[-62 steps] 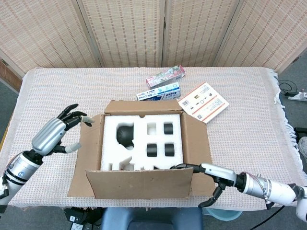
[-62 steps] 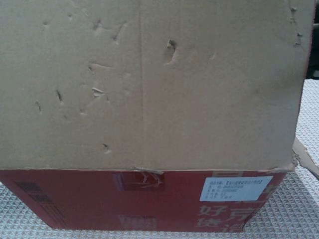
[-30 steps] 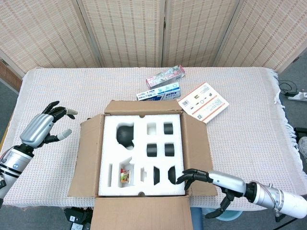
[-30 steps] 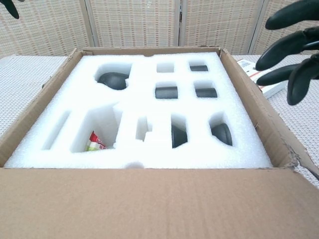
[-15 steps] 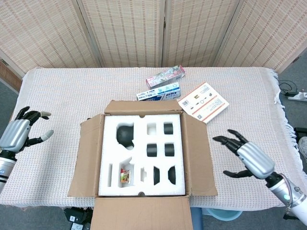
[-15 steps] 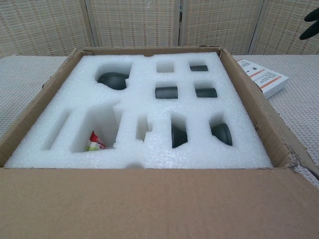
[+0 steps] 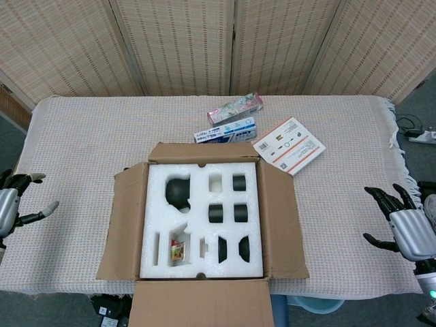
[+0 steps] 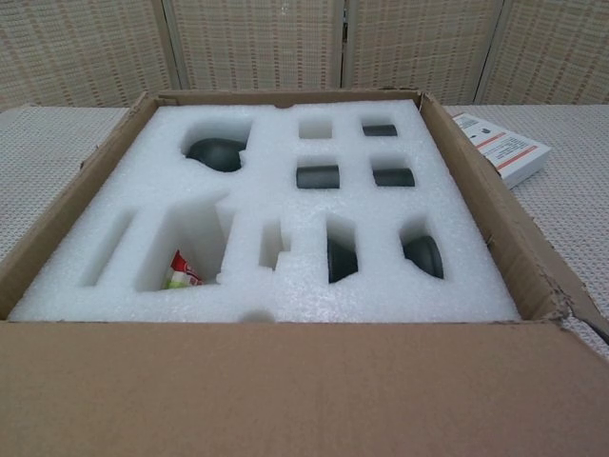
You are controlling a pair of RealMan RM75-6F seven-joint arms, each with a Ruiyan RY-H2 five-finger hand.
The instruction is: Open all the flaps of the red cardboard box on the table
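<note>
1. Both hands have moved away from the box since a moment ago; the left hand (image 7: 12, 204) has slid out to the left edge of the table (image 7: 82, 136), and the right hand (image 7: 407, 230) has gone out to the right edge.
2. The box (image 7: 202, 219) sits in the middle of the table, near the front; all its flaps lie folded out, and the front flap (image 8: 285, 390) hangs toward the robot.
3. The white foam (image 7: 201, 219) inside shows now, so the job looks done; I think that is why the hands are parked far off.
4. Both hands hold nothing, with fingers spread apart; the box lies between them, well apart from each.
5. Some small packs (image 7: 231, 117) and a booklet (image 7: 289, 145) lie behind the box.
</note>
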